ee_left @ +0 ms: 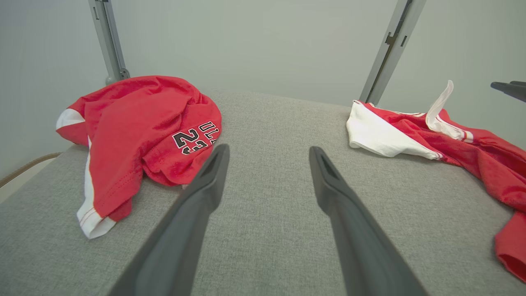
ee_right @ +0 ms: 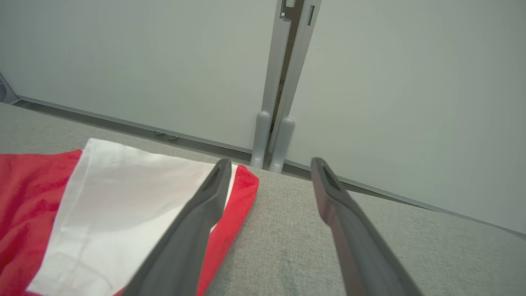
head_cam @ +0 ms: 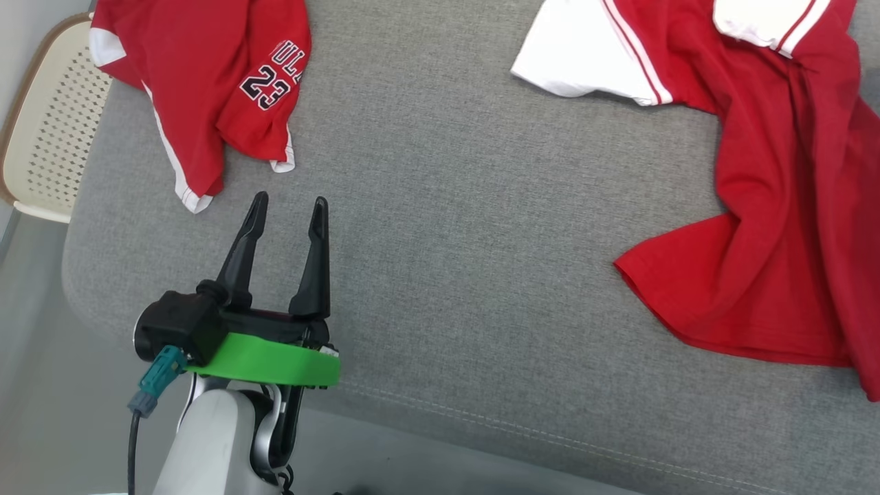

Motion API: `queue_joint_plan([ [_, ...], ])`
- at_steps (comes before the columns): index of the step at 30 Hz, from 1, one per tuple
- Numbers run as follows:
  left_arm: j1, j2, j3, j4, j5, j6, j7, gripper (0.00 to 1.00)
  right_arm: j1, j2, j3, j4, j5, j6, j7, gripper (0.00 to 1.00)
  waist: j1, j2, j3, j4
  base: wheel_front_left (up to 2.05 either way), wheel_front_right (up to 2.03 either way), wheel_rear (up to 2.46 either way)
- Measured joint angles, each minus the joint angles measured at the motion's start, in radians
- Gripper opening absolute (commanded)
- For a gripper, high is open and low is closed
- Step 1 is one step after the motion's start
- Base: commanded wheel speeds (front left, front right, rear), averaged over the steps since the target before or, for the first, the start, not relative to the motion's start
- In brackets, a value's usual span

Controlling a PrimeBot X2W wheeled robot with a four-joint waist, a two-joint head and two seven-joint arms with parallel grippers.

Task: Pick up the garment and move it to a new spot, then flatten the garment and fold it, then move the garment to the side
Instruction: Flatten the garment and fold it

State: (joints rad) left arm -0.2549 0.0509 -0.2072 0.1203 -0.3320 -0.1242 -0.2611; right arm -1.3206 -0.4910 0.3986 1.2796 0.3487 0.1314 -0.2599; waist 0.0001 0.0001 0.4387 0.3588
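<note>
Shirt (head_cam: 777,227) on grey cushion (head_cam: 467,240), well right of left tool (head_cam: 290,199), which stands wide open, empty. Right tool (ee_right: 270,162) open, empty, above shirt's white part. Jersey (head_cam: 206,82) near left tool.

Grey woven-fabric worktop (head_cam: 447,206), a pale stitched seam (head_cam: 515,430) near its front edge. At its far left corner — a cream perforated basket (head_cam: 48,130) with brown rim. Behind — pale grey wall panels (ee_right: 123,53) and metal posts (ee_right: 283,82).

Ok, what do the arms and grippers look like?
Left gripper: two long, tapered black fingers on a black body, a bright green collar, a teal connector with a black cable, then a pale grey forearm. Right gripper: matching dark fingers.
</note>
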Motion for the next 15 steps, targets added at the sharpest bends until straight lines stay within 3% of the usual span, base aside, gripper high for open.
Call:
queue_joint_plan([
  [7,-0.003,0.000,0.024,0.010,0.028,0.000,0.000,1.00,0.071,0.017,-0.145,-0.134,-0.081,0.000,-0.003,1.00,0.0000,-0.0001,-0.015,-0.034,0.00,0.00,0.00],
  [13,0.003,-0.001,0.055,0.018,0.059,0.000,0.000,1.00,0.256,0.107,-0.304,-0.364,-0.149,0.000,-0.003,1.00,0.0000,-0.0001,-0.046,-0.073,0.00,0.00,0.00],
  [15,0.015,-0.001,0.074,0.023,0.077,0.000,0.000,1.00,0.385,0.170,-0.363,-0.503,-0.183,0.000,-0.003,1.00,0.0000,-0.0001,-0.068,-0.093,0.00,0.00,0.00],
])
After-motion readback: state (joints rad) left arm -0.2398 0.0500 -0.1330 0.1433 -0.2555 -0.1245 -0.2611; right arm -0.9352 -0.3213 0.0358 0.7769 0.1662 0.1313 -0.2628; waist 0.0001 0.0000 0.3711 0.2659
